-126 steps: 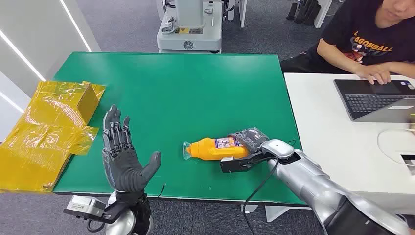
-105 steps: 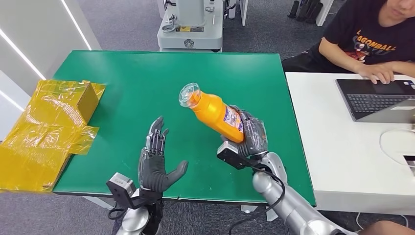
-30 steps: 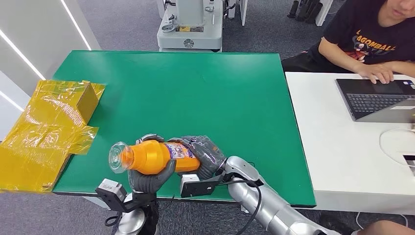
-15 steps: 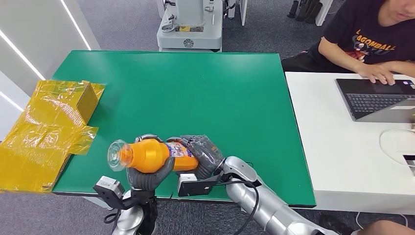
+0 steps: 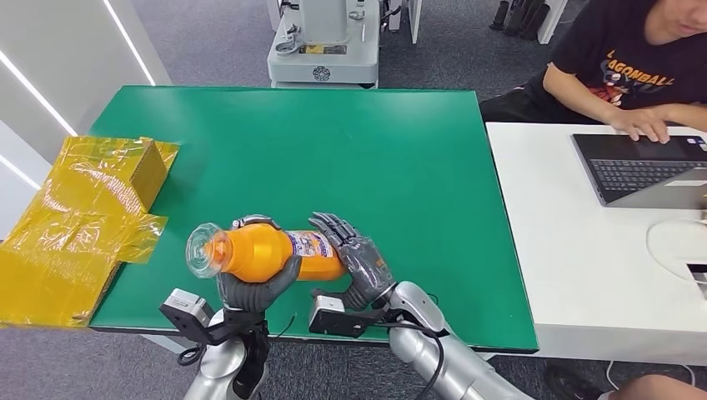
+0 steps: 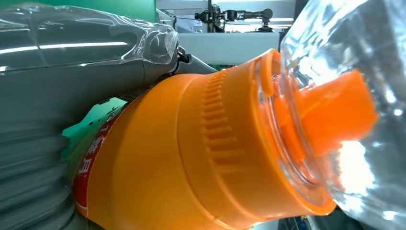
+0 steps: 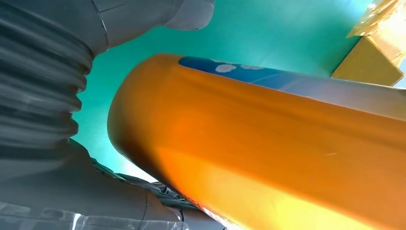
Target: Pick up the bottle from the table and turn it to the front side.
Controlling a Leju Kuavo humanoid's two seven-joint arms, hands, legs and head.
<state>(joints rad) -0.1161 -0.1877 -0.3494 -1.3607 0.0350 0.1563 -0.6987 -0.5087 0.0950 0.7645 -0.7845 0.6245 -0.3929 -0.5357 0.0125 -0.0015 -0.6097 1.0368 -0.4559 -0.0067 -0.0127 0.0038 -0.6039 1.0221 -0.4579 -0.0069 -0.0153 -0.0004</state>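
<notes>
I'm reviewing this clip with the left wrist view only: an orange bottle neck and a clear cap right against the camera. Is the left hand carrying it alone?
Observer: In the head view the left hand grips the bottle from underneath, near its neck. The right hand is at the base end, with its fingers straightened rather than wrapped around it.
Operator: Is the bottle off the table?
Observer: It appears so. It lies sideways above the near edge of the green table, with the cap pointing to the robot's left.
Operator: Where is the label?
Observer: The label faces up toward the head camera.
</notes>
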